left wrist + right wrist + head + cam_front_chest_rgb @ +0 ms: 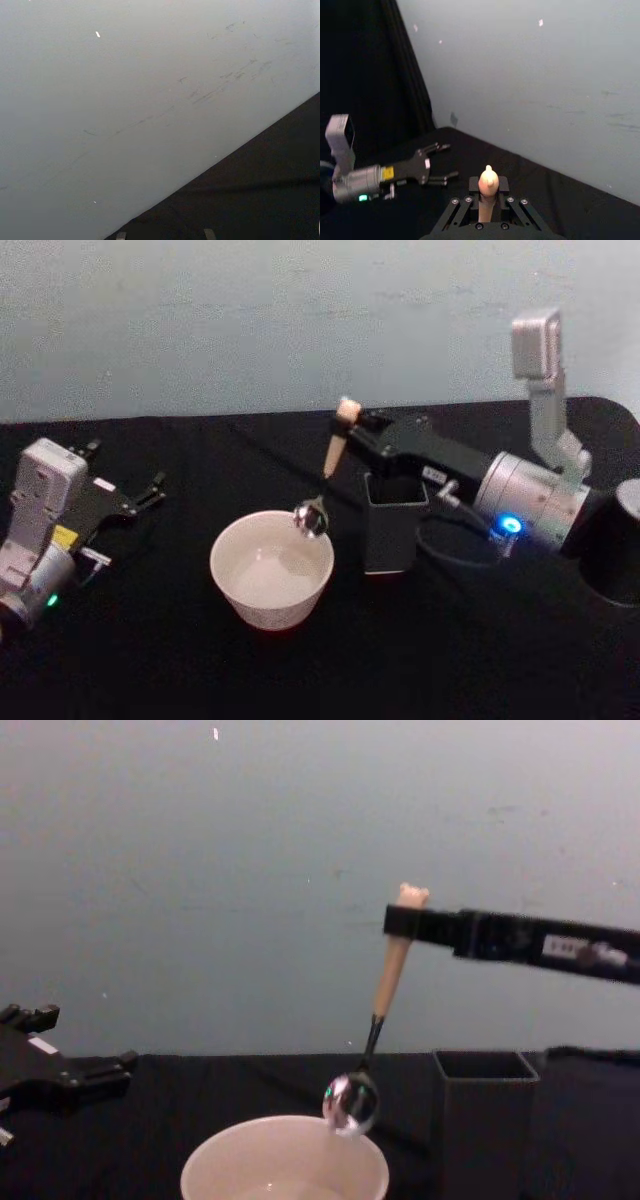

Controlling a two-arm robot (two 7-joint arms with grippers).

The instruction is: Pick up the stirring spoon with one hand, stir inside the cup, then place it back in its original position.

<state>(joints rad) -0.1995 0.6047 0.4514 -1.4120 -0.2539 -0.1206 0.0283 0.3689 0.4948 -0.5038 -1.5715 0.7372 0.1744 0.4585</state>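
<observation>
My right gripper (350, 423) is shut on the beige top of the stirring spoon (333, 452), holding it in the air, tilted. Its shiny bowl (311, 520) hangs just above the far right rim of the cream-white cup (272, 570). From the chest, the spoon (388, 980) slants down from the right gripper (405, 920) toward the cup (285, 1165). The right wrist view shows the handle's tip (488, 181) clamped between the fingers. My left gripper (122, 468) is held open above the table at the far left, well away from the cup.
A dark grey square holder (395, 520) stands just right of the cup, below my right arm. The black table (200, 670) ends at a pale wall behind. The left gripper (449, 161) also shows far off in the right wrist view.
</observation>
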